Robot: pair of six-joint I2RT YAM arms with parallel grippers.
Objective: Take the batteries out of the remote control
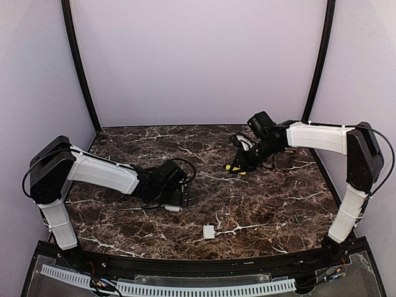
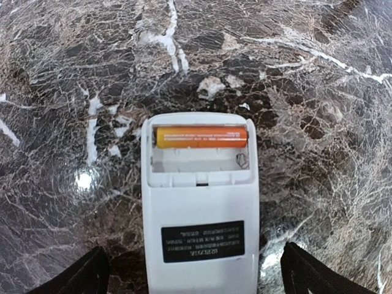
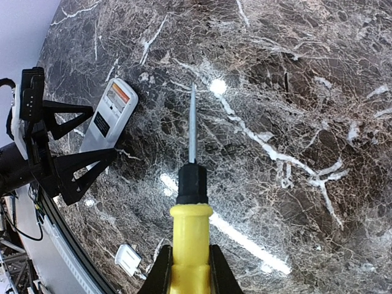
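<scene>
Left gripper (image 2: 195, 260) agape; right gripper (image 3: 190, 272) clamps screwdriver (image 3: 191, 223).

Setting looking like robotics lab test booth. Plain pale lilac walls (image 1: 198, 55) enclosing back and both sides, thin black curved corner poles (image 1: 77, 62) framing them. Dark brown white-veined marble-pattern tabletop (image 1: 260, 204) serving as work surface. White-and-black jointed left arm (image 1: 102, 173) and matching right arm (image 1: 315, 137) standing bolted at near edge. White toothed plastic strip (image 1: 204, 288) and loose thin wiring (image 1: 99, 284) running along front frame.
</scene>
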